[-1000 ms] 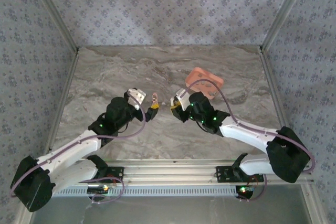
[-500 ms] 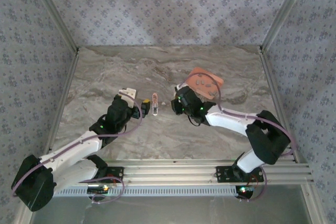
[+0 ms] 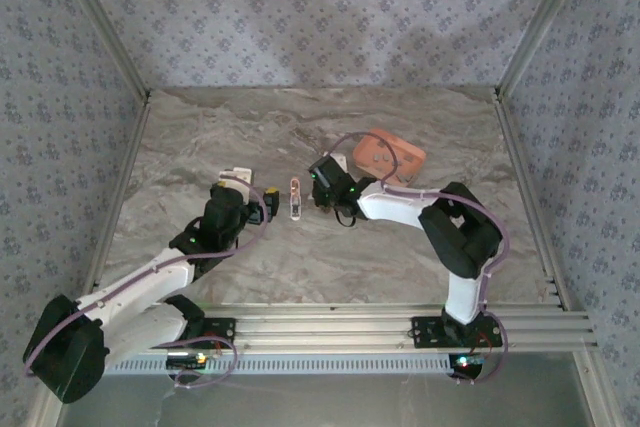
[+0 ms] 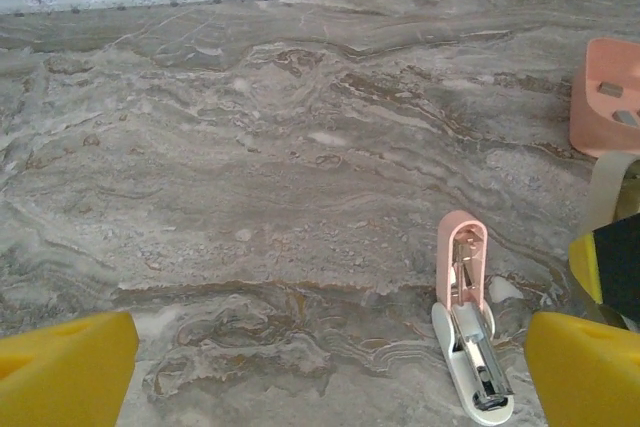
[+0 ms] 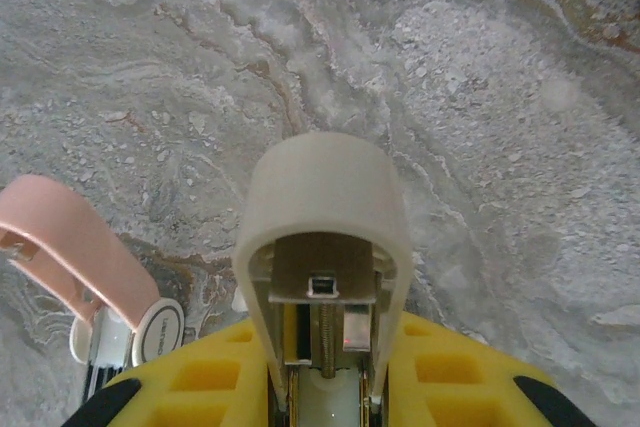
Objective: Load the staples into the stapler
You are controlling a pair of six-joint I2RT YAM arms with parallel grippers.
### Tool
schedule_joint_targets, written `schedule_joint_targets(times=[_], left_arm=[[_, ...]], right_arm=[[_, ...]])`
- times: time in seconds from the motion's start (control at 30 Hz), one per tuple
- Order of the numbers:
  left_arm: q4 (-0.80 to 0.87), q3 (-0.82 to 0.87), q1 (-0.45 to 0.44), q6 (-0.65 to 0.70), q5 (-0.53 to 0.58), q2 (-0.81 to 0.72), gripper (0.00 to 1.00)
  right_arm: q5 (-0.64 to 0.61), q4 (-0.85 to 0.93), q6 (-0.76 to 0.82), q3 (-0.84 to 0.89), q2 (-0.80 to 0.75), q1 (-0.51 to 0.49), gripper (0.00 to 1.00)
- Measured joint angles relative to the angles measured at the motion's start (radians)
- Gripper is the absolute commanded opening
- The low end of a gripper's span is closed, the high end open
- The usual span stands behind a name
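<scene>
Everything is sitting on the grey-brown marbled stone-look table (image 3: 200,137). At mid-table the left gripper (image 3: 270,203) is hanging well above the table with jaws spread wide, its yellow pads (image 4: 60,372) gripping nothing. Opposite it, the right gripper (image 3: 320,187) is pinching narrow on a cream rounded plastic shell with a metal channel inside (image 5: 325,217). Just behind that gripper the shallow salmon-pink rectangular tray (image 3: 405,155) is lying flat. Between the two grippers the pink-and-white stapler (image 3: 295,197) is lying hinged open on the table, clear of the left pads. In the tray the grey spots are holes showing the table.
</scene>
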State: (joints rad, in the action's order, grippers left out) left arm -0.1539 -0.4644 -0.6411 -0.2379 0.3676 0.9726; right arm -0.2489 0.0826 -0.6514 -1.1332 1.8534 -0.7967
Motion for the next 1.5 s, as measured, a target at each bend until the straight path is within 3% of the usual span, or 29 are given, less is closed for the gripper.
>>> schedule_joint_targets(times=[0.13, 0.3, 0.43, 0.7, 0.83, 1.07, 1.27, 1.5], left_arm=[[0.001, 0.000, 0.001, 0.000, 0.000, 0.002, 0.98], [0.000, 0.000, 0.008, 0.000, 0.000, 0.006, 0.99], [0.001, 0.000, 0.015, -0.008, -0.001, 0.012, 0.99], [0.000, 0.000, 0.020, -0.014, -0.004, 0.017, 0.99], [0.000, 0.000, 0.023, -0.015, -0.005, 0.017, 0.99], [0.000, 0.000, 0.024, -0.018, -0.008, 0.018, 0.98], [0.000, 0.000, 0.024, -0.019, -0.015, 0.018, 0.98], [-0.003, 0.000, 0.026, -0.030, -0.024, 0.038, 0.99]], right_arm=[[-0.002, 0.004, -0.024, -0.019, 0.045, -0.005, 0.25], [-0.009, 0.011, -0.046, -0.050, 0.087, -0.009, 0.43], [-0.010, 0.011, -0.053, -0.072, 0.098, -0.009, 0.42], [-0.018, 0.011, -0.066, -0.092, 0.114, -0.007, 0.27], [-0.018, 0.012, -0.067, -0.095, 0.114, -0.006, 0.26], [-0.029, 0.017, -0.069, -0.095, 0.114, -0.009, 0.39], [-0.043, 0.034, -0.071, -0.092, 0.094, -0.018, 0.42], [-0.041, 0.068, -0.057, -0.040, -0.049, -0.016, 0.46]])
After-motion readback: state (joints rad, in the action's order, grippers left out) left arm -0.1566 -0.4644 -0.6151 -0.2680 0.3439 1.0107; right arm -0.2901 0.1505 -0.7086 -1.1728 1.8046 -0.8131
